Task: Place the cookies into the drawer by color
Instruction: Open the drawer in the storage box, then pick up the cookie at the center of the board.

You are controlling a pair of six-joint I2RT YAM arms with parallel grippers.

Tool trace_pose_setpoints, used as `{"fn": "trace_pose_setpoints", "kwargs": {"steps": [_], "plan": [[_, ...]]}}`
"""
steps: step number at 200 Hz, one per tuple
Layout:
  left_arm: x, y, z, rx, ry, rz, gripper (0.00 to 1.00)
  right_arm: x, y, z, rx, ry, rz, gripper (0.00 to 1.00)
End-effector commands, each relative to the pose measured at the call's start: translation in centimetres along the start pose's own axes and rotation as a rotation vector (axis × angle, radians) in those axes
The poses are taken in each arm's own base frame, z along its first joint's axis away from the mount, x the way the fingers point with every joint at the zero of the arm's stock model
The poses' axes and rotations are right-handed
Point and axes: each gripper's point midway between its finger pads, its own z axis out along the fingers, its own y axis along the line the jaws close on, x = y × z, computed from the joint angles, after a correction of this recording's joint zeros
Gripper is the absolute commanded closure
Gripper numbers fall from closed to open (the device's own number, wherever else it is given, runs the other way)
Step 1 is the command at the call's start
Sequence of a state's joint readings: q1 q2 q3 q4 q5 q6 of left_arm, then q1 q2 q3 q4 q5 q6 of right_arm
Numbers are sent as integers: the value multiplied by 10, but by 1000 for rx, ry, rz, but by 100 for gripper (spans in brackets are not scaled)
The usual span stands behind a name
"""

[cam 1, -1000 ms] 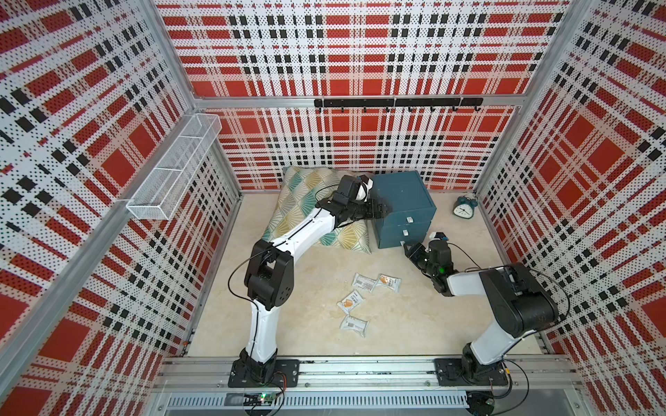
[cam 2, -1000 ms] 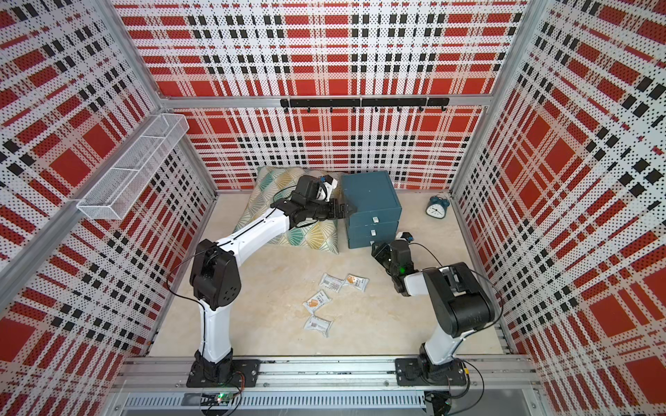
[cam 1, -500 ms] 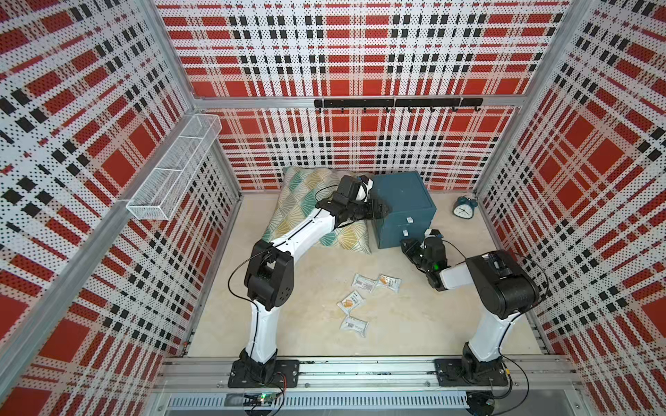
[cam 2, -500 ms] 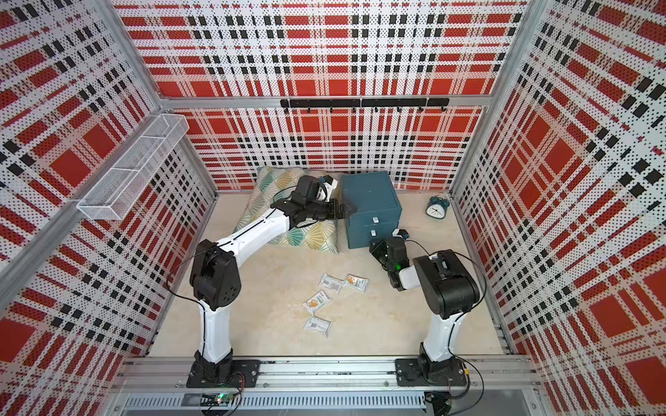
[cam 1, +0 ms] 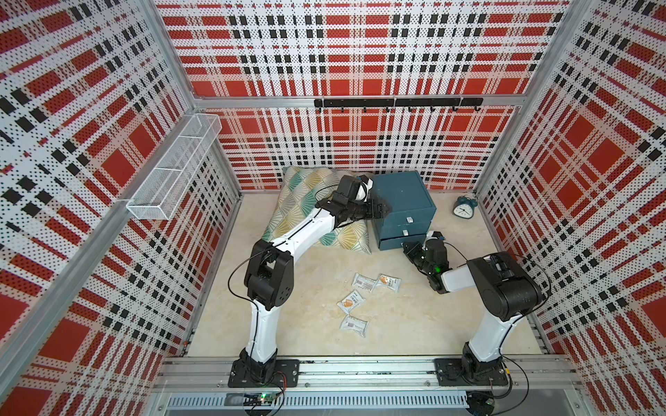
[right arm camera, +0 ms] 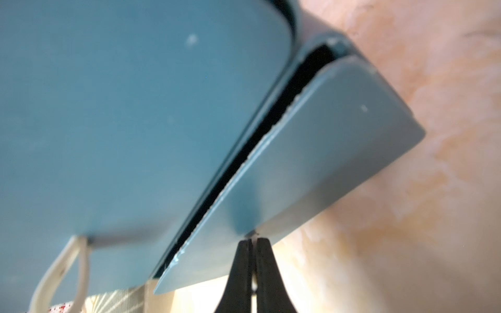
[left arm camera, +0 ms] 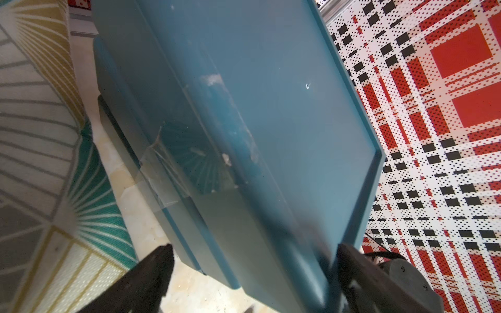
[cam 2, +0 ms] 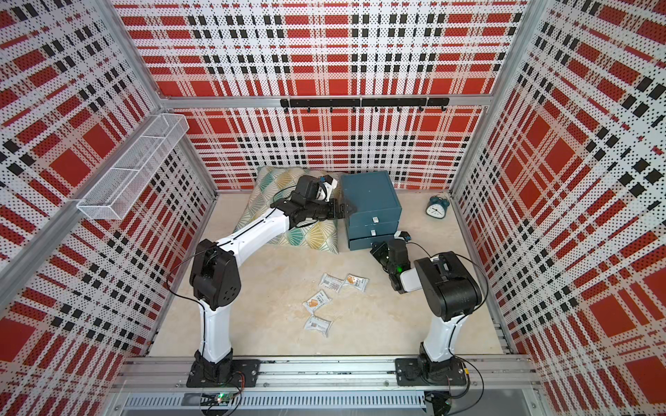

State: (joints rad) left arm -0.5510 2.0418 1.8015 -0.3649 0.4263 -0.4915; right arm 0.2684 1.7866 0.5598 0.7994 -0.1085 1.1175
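Teal drawer (cam 1: 402, 201) is standing at the 12 o'clock end of the desk (cam 1: 310, 324). My right fingers (right arm camera: 241, 267) are pressing together, pinching the white handle (right arm camera: 251, 234) of its bottom compartment, which is showing a narrow gap. My left fingers (left arm camera: 151, 268) are standing spread wide at its 9 o'clock upper edge. Four white cookies (cam 1: 351, 302) are lying at its 6 o'clock.
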Motion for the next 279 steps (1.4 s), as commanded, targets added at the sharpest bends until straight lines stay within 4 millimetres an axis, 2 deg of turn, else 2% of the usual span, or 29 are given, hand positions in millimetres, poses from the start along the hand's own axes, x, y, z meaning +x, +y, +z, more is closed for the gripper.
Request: {"fn": "trace_pose_setpoints", "kwargs": {"steps": [1,76,140,144,152,159,194,240,249,279], "plan": [[8,-1,-7,-3,26,6,1,3,-3,-15,26,-20,-18,100],[5,-1,-10,-11,13,10,1,35,-38,-64,158,8,-89,100],[3,-3,-13,-15,2,13,1,48,-48,-106,187,6,-126,99],[3,-3,-13,-15,3,13,1,47,-48,-107,184,3,-127,93],[1,-5,-15,-13,-5,15,1,46,-45,-110,177,2,-139,73],[0,-6,-17,-11,-10,17,1,46,-42,-111,171,6,-156,61],[-12,-22,-36,11,-68,35,1,39,-19,-126,145,23,-244,43],[-24,-53,-65,37,-146,67,1,29,16,-170,67,30,-334,4],[-23,-61,-69,42,-153,76,1,25,22,-180,58,21,-350,0],[-12,-89,-74,34,-186,122,1,15,40,-214,17,-12,-369,0]]}}
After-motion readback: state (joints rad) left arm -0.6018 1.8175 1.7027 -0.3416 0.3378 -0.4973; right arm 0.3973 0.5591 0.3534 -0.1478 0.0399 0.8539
